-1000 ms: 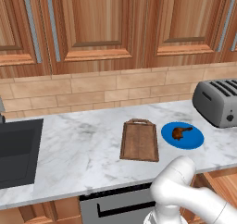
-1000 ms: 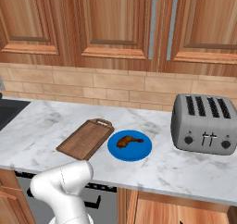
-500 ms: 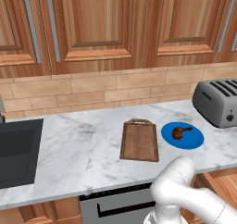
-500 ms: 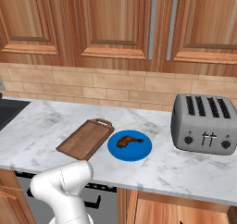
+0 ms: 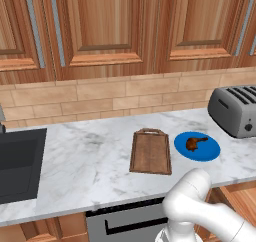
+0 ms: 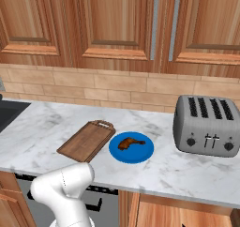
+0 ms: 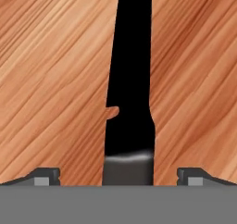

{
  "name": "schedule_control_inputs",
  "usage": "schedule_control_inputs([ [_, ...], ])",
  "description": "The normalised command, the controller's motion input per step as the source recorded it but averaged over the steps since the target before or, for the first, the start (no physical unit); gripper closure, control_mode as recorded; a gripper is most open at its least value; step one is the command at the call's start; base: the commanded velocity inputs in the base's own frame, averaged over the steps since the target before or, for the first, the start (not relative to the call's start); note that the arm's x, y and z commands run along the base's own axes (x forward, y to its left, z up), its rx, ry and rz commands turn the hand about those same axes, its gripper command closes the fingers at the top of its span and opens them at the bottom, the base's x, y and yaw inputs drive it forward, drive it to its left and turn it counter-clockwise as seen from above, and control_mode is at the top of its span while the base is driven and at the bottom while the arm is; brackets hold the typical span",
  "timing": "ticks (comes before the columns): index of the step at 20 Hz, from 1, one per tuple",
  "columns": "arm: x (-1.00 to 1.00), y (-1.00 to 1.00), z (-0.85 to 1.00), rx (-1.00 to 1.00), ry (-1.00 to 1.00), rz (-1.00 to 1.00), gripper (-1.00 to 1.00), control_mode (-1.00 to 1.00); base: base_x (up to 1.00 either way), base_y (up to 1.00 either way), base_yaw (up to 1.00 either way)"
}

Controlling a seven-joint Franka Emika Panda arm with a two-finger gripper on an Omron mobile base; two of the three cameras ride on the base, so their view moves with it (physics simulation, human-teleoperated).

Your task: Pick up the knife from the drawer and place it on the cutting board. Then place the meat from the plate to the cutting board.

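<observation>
1. Gripper (image 7: 118,177): fingertips spread wide, one either side of the knife (image 7: 129,79), not touching it.
2. Knife lies flat on the drawer (image 7: 51,79) floor. Likely light, rigid, thin; grasp the thicker handle.
3. Cutting board (image 5: 151,152) bare; meat (image 5: 195,143) on plate (image 5: 210,152).
4. No legible writing.

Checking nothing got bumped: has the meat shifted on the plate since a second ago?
No. The meat sits at the same spot on the plate, beside the cutting board.
</observation>
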Motion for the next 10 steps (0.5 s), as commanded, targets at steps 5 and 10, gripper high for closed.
schedule_control_inputs([
  [5,0.04,0.00,-0.14,0.00,0.00,0.00,-1.00,-1.00,0.00,0.00,0.00],
  [10,0.01,0.01,-0.24,0.00,0.00,0.00,1.00,-1.00,0.00,0.00,0.00],
])
